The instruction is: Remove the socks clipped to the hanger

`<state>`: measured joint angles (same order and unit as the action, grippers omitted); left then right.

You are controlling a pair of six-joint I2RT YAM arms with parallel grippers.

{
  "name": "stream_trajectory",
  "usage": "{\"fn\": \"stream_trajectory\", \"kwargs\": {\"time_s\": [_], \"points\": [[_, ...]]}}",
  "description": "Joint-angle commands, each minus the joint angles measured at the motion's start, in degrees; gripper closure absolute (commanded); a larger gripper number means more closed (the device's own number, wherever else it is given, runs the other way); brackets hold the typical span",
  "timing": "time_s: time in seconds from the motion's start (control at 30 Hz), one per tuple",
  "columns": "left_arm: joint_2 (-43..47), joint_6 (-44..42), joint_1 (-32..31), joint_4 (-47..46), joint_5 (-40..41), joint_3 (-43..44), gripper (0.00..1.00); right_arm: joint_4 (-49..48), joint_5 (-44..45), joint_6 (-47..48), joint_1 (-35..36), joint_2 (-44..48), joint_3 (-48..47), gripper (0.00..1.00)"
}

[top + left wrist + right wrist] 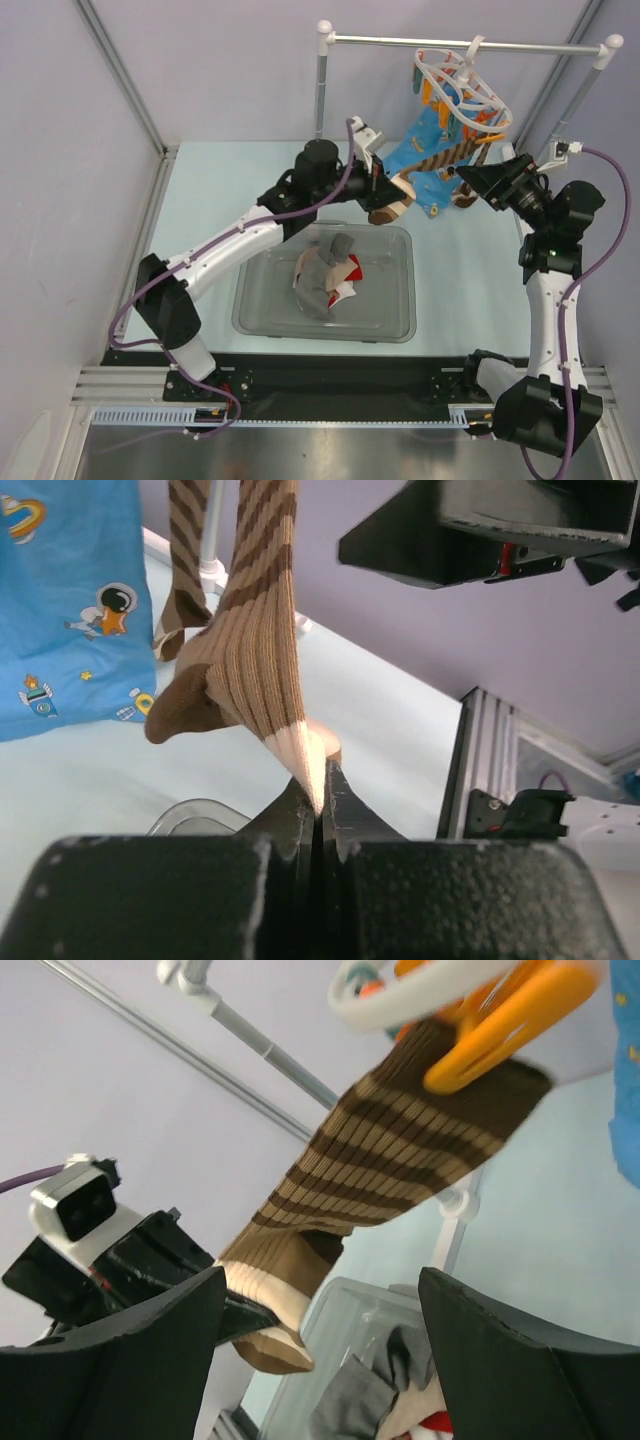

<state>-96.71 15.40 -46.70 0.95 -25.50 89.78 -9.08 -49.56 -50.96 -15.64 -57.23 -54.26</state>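
We find the left gripper (318,798) closed tight, its two fingers pressed together on the cream toe of the brown-and-cream striped sock (262,620). The sock runs taut from that pinch up to the hanger (400,988), where an orange peg (500,1015) clamps its cuff. Just beside it on the same hanger hangs a bright blue cloth (60,600) printed with astronauts and planets.

The right gripper (320,1285) stands wide open with nothing between its fingers. It sits close to the hanger on the right side, facing the striped sock without touching it.

From above we see the hanger hooked on the metal bar of the rail stand (400,41), which rises at the far right of the table (210,190). Nearer the arms, a clear plastic bin (395,310) lies on the table, close to the left gripper. In it we see a grey sock (322,268) heaped over a white-and-red sock (348,272).
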Motion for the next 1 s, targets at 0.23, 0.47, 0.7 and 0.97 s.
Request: {"fn": "stream_trajectory", "kwargs": {"time_s": [0.23,0.47,0.7,0.97], "points": [[1.35,10.00,6.27,-0.16,-11.94,0.49,1.00,-17.10,-12.40,-3.62,-10.81,-3.94,-2.70,0.12],[-0.32,15.80,7.32,-2.27,-15.81,0.92,1.00,-31.94,-12.04,-10.61,-11.34,-10.60,-2.17,0.16],[0.20,12.20,6.19,0.55,-9.41,-1.97,1.00,-5.46,-1.17,-1.82,-11.61,-7.74,-6.81,0.20],[-2.96,4.56,0.39,6.87,0.61,3.29,1.00,20.24,13.86,6.93,-11.17,-5.08,-15.08,0.22]]}}
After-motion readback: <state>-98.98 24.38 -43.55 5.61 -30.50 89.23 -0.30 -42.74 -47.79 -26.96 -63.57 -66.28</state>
